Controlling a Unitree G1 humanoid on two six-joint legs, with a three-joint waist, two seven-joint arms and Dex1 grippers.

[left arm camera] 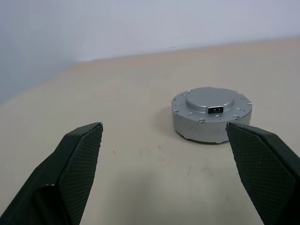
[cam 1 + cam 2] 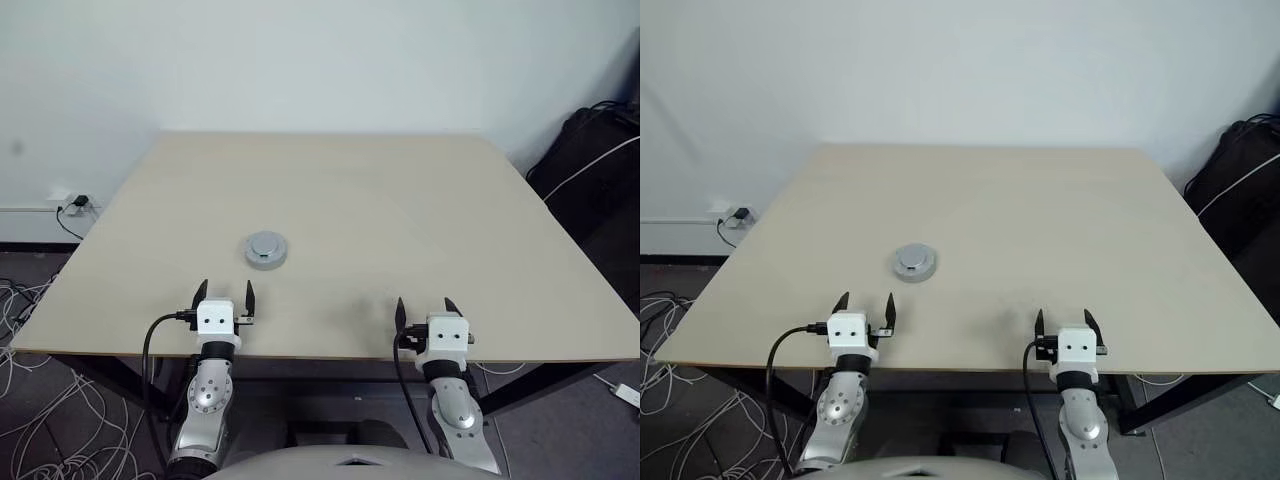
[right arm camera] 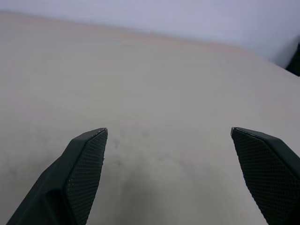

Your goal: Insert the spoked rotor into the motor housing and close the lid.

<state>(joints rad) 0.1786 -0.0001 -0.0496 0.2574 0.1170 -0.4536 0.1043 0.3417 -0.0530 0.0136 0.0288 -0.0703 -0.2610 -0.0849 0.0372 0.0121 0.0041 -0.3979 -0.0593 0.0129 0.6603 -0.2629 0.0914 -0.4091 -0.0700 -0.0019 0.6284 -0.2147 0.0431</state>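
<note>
One closed motor assembly sits on the pale wooden surface (image 2: pixel 400 200), left of centre in the head views: a single silver-grey round unit whose lid (image 2: pixel 266 245) covers the motor housing (image 1: pixel 206 131) beneath it. In the left wrist view the lid shows a smooth raised centre, small screws around its rim and one small rectangular port on the side facing the camera. The housing's windings and the spoked rotor are hidden under the lid. Two grippers hang at the lower edge of the surface, well apart from each other. The left gripper (image 2: pixel 224 300) sits at lower left, near the assembly but not touching it, its fingers (image 1: pixel 75 164) spread wide and empty. The right gripper (image 2: pixel 430 311) sits at lower right, its fingers (image 3: pixel 82 173) likewise spread over bare surface. Loose cables (image 2: pixel 40 380) lie on the floor at lower left, cut off by the frame edge.
</note>
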